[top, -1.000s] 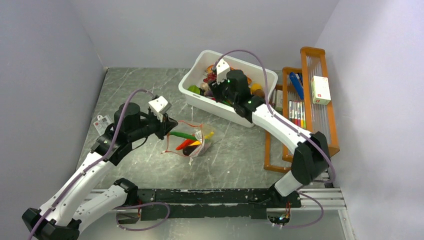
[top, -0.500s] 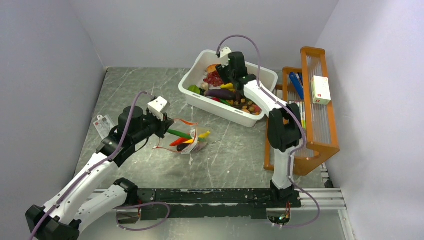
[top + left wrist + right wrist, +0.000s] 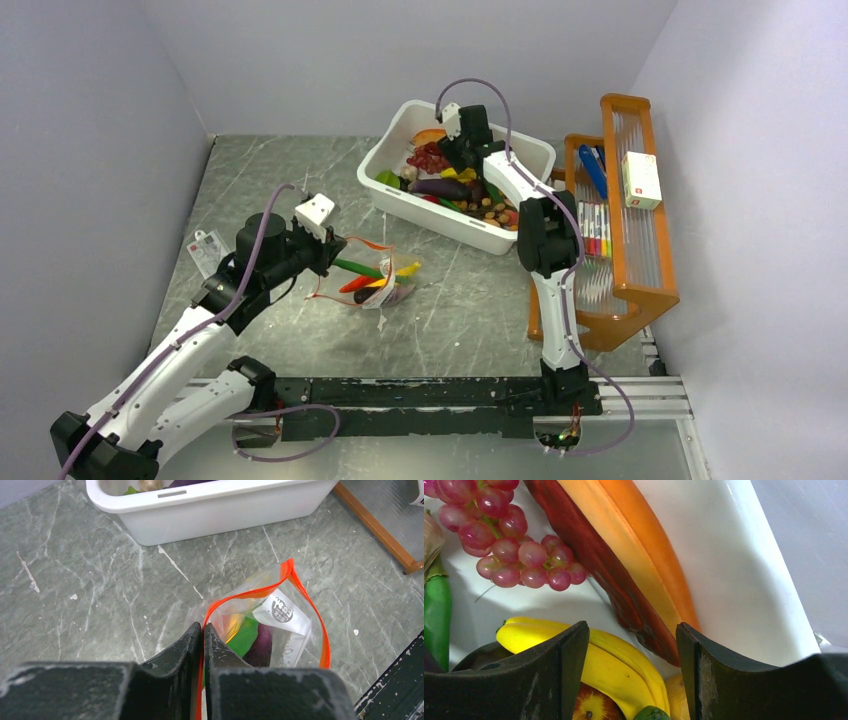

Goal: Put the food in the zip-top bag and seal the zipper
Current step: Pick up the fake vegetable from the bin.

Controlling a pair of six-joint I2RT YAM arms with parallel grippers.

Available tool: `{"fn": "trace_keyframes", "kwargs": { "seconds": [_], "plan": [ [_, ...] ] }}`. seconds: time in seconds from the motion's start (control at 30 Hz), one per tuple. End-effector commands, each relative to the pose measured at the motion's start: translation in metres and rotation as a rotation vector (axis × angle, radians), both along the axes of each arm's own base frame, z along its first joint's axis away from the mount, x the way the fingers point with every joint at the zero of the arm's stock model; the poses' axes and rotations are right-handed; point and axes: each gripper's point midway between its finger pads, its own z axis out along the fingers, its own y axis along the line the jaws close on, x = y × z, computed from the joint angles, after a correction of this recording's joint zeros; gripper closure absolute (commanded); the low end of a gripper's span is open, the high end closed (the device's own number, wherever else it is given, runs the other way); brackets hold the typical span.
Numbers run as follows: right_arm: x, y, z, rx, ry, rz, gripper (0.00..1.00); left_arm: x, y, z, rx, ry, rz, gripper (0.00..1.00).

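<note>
The zip-top bag [image 3: 383, 281] lies on the table's middle, mouth open, with green, red, yellow and purple food inside. In the left wrist view the bag [image 3: 280, 625] shows its white label, a green piece [image 3: 246, 636] and a purple piece [image 3: 262, 645]. My left gripper [image 3: 333, 255] [image 3: 202, 628] is shut on the orange-red zipper [image 3: 306, 599] at the bag's near edge. My right gripper [image 3: 455, 148] [image 3: 632, 631] is open and empty, low inside the white tub [image 3: 400, 207], over a yellow banana [image 3: 619, 655], beside grapes [image 3: 509, 535] and an orange-red slice [image 3: 634, 555].
The tub [image 3: 220, 515] holds several more toy foods. An orange rack [image 3: 640, 262] at the right holds marker pens [image 3: 595, 230] and a small white box [image 3: 640, 180]. A white tag [image 3: 205, 248] lies at the left. A black rail [image 3: 420, 395] runs along the front edge.
My right arm has folded upright and its gripper has moved from the tub's near side toward its back. My left gripper, still holding the bag's edge, has shifted slightly, dragging the bag.
</note>
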Motion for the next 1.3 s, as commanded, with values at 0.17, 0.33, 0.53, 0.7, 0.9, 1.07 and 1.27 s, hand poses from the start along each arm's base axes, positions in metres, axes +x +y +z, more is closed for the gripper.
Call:
{"fn": "trace_keyframes", "kwargs": {
  "seconds": [0.17, 0.33, 0.53, 0.7, 0.9, 1.07, 1.27],
  "plan": [
    [0.019, -0.009, 0.003, -0.034, -0.068, 0.0, 0.3, 0.001, 0.001, 0.007, -0.003, -0.025, -0.003, 0.93],
    [0.026, -0.009, -0.006, -0.021, -0.06, 0.01, 0.26, 0.001, 0.002, 0.007, -0.001, -0.026, 0.002, 0.93],
    [0.031, -0.009, -0.022, -0.018, -0.025, 0.024, 0.25, 0.001, 0.002, 0.008, -0.002, -0.033, 0.002, 0.93],
    [0.019, 0.002, -0.028, 0.005, 0.031, 0.111, 0.27, 0.002, 0.002, 0.007, 0.002, -0.027, 0.004, 0.93],
    [-0.007, 0.027, -0.007, 0.1, 0.091, 0.256, 0.31, 0.001, 0.004, 0.009, -0.002, -0.037, 0.01, 0.93],
    [-0.023, 0.044, 0.025, 0.19, 0.092, 0.326, 0.38, 0.001, 0.004, 0.01, -0.002, -0.039, 0.011, 0.93],
    [-0.024, 0.051, 0.045, 0.22, 0.067, 0.352, 0.39, 0.001, 0.004, 0.01, -0.002, -0.041, 0.008, 0.93]
  ]
}}
